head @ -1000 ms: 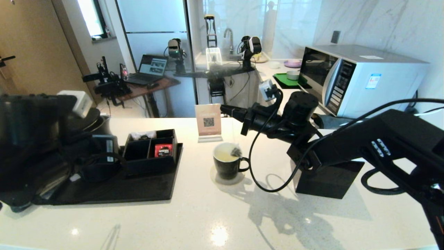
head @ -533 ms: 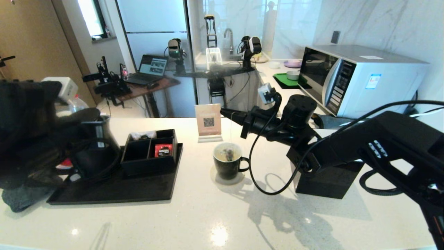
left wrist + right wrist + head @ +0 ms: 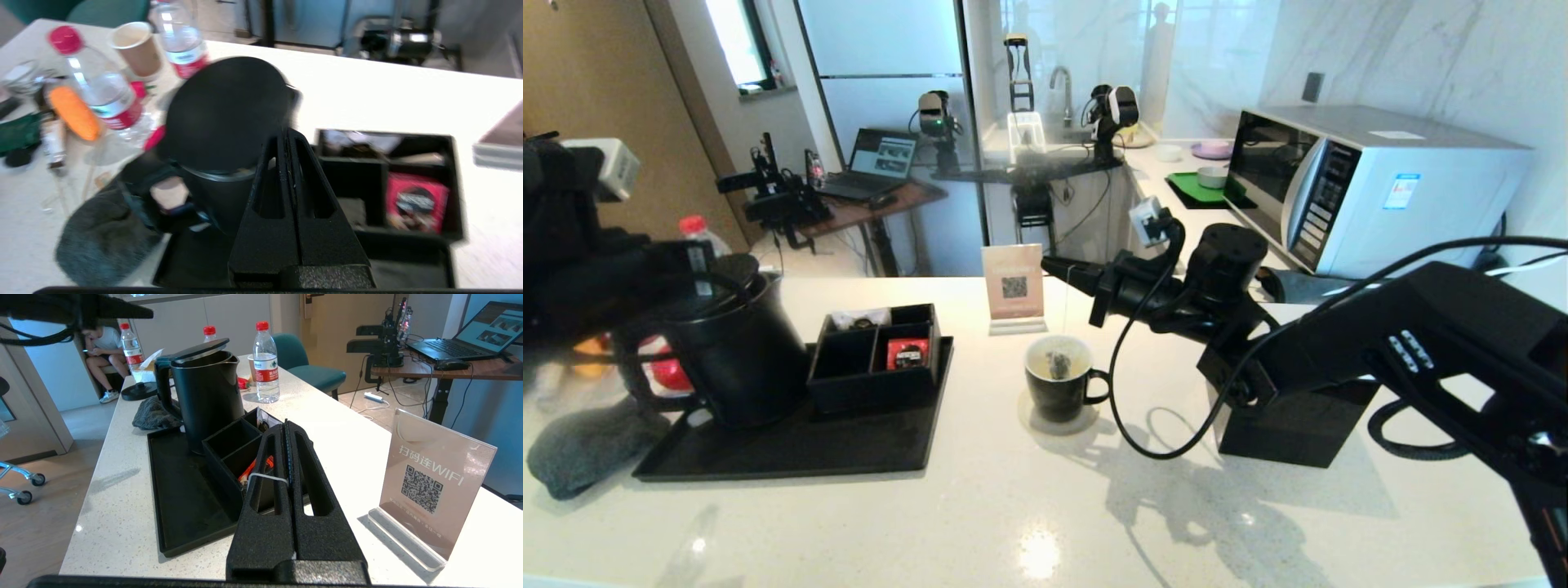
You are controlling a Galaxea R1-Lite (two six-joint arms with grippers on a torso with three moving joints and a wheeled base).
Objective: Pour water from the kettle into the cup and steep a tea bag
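Observation:
The black cup stands mid-counter with pale liquid inside. The tea bag hangs in it on a thin white string. My right gripper hovers just above and behind the cup, shut on that string; its tips are pressed together. The black kettle stands upright on the tray, its lid tilted slightly up. My left gripper is shut and empty, raised above the kettle, at the far left in the head view.
A black tray carries the kettle and a divided organizer with a red packet. A WiFi sign stands behind the cup, a black tissue box under my right arm. Grey cloth, water bottles and a paper cup crowd the left.
My left arm has risen up and away to the left, uncovering the kettle on the tray. The tea bag has gone from the cup's rim down into the cup.

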